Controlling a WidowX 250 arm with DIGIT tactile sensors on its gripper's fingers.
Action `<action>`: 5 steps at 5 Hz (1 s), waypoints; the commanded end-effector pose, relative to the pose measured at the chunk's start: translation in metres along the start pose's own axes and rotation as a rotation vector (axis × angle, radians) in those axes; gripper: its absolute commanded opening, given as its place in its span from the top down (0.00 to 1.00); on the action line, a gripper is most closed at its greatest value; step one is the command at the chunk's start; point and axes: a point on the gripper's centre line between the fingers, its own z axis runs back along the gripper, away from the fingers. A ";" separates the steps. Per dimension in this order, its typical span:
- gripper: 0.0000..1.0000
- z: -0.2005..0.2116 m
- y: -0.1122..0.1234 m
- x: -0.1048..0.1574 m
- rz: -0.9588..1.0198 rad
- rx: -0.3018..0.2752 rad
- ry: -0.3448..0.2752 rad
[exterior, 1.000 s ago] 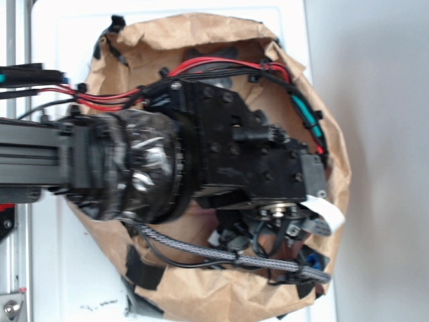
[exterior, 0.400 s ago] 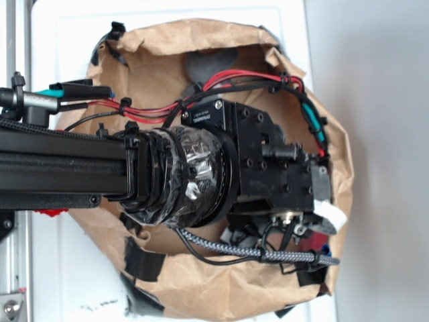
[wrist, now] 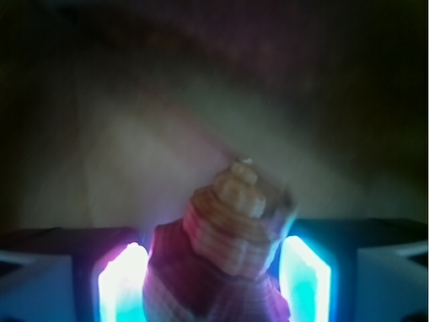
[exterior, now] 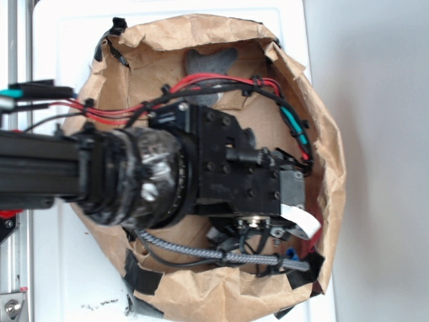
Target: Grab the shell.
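**Observer:** Where was the shell, and did you have it?

**Operator:** I saw it only on the wrist view: the shell point(wrist: 228, 248) stood between the two lit pads point(wrist: 305, 282) of my gripper point(wrist: 214, 285), spire up, ribbed sides close against both. I judged the jaws narrowed onto it, though the blur kept me from swearing to full contact.

**Observer:** And from outside?

**Operator:** The arm point(exterior: 221, 171) hung low inside the brown paper bag point(exterior: 201, 40) and hid the shell completely. I'd gone deep because the shell lay on the bag's floor. A grey plush toy point(exterior: 209, 62) sat apart, near the far wall.
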 end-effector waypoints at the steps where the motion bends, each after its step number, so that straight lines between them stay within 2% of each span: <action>1: 1.00 0.095 0.024 0.001 0.185 0.152 -0.161; 2: 1.00 0.146 0.040 -0.013 0.277 0.107 -0.200; 3: 1.00 0.177 0.037 -0.021 0.306 0.092 -0.183; 4: 1.00 0.188 0.032 -0.021 0.329 0.134 -0.114; 5: 1.00 0.181 0.030 -0.018 0.325 0.163 -0.095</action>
